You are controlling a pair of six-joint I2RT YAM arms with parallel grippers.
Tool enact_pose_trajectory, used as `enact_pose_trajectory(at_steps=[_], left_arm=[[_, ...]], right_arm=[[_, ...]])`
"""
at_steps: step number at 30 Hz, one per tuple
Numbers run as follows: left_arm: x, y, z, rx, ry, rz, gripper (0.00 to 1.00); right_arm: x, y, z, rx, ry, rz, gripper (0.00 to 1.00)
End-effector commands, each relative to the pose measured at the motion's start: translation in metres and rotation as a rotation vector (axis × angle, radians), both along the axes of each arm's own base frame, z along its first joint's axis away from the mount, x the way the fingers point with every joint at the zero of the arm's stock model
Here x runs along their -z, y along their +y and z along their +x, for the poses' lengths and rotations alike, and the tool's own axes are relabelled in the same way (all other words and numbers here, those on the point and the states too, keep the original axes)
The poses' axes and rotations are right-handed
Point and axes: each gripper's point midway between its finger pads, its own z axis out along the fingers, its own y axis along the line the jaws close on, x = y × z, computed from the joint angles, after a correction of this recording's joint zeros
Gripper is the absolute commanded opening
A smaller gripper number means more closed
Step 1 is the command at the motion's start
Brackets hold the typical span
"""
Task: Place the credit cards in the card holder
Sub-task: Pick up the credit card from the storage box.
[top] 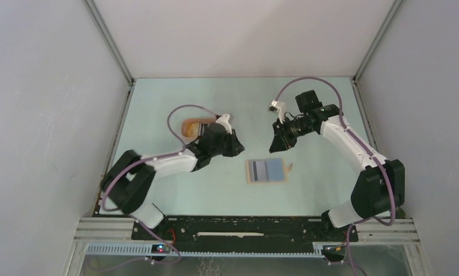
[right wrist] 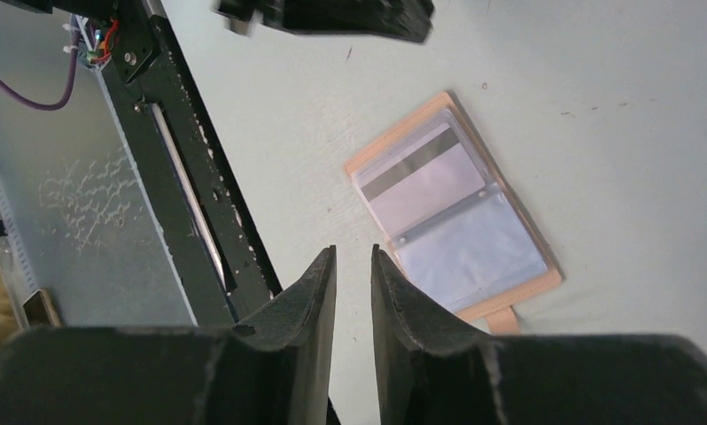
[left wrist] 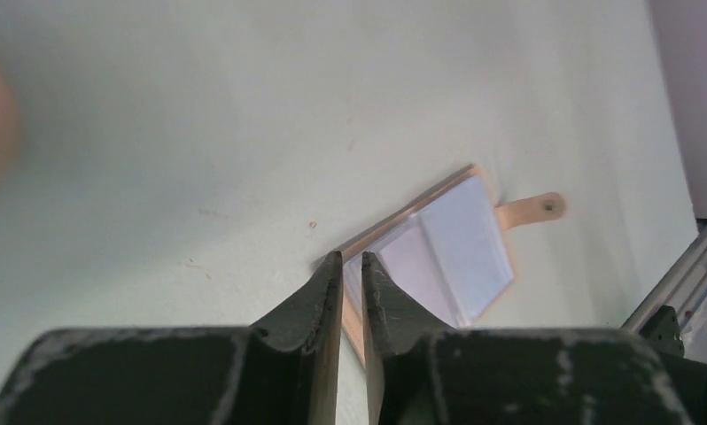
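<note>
The tan card holder point(top: 266, 171) lies open and flat on the table between the two arms, its snap tab point(left wrist: 536, 210) pointing right. A grey credit card with a dark stripe point(right wrist: 416, 173) sits in its left clear sleeve; the right sleeve point(right wrist: 474, 248) looks empty. My left gripper point(top: 236, 147) hovers just left of and behind the holder, its jaws a narrow slit apart with nothing between them point(left wrist: 351, 257). My right gripper point(top: 276, 147) hangs above the holder's far right side, jaws apart and empty point(right wrist: 353, 251). Other cards partly show in the tray at the back left.
A peach-orange tray point(top: 188, 127) lies at the back left, mostly hidden behind the left arm. The black base rail point(right wrist: 186, 177) runs along the near table edge. White walls close in the table on three sides.
</note>
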Motion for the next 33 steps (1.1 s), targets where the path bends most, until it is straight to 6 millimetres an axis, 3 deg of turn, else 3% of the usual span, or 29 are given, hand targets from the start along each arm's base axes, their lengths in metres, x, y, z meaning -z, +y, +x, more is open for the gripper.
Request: enact_pose_trajectory(at_steps=[1, 5, 6, 7, 9, 11, 13, 20, 21, 25, 28, 33], left_arm=[[-0.101, 0.024, 0.017, 0.029, -0.379, 0.045, 0.19], [-0.174, 0.056, 0.034, -0.086, -0.616, 0.119, 0.34], [-0.188, 0.062, 0.038, -0.114, -0.654, 0.133, 0.41], [-0.199, 0.068, 0.041, -0.141, -0.684, 0.15, 0.55], [-0.214, 0.078, 0.051, -0.187, -0.718, 0.176, 0.82], [-0.22, 0.085, 0.063, -0.205, -0.711, 0.193, 0.97], [-0.22, 0.09, 0.078, -0.201, -0.669, 0.204, 1.0], [-0.18, 0.093, 0.141, -0.221, -0.41, 0.324, 0.99], [-0.181, 0.092, 0.151, -0.239, -0.404, 0.341, 0.98], [-0.148, 0.094, 0.178, -0.242, -0.31, 0.441, 0.86], [-0.12, 0.114, 0.184, -0.258, -0.245, 0.528, 0.75], [-0.073, 0.159, 0.171, -0.321, -0.176, 0.739, 0.64]], right_arm=[[-0.029, -0.002, 0.004, 0.007, -0.145, 0.027, 0.31], [-0.058, -0.003, 0.014, 0.057, -0.276, 0.052, 0.38], [-0.068, -0.004, 0.017, 0.071, -0.314, 0.061, 0.4], [-0.079, -0.004, 0.02, 0.089, -0.351, 0.071, 0.44], [-0.1, -0.005, 0.027, 0.12, -0.426, 0.089, 0.59], [-0.109, -0.004, 0.029, 0.114, -0.464, 0.099, 0.74], [-0.109, -0.003, 0.032, 0.129, -0.444, 0.101, 0.81], [-0.075, -0.012, 0.042, 0.145, -0.295, 0.114, 0.81], [-0.069, -0.015, 0.042, 0.151, -0.277, 0.114, 0.81], [-0.052, -0.018, 0.046, 0.16, -0.232, 0.105, 0.81], [-0.041, -0.016, 0.049, 0.149, -0.194, 0.103, 0.81], [-0.026, -0.015, 0.052, 0.14, -0.146, 0.086, 0.8]])
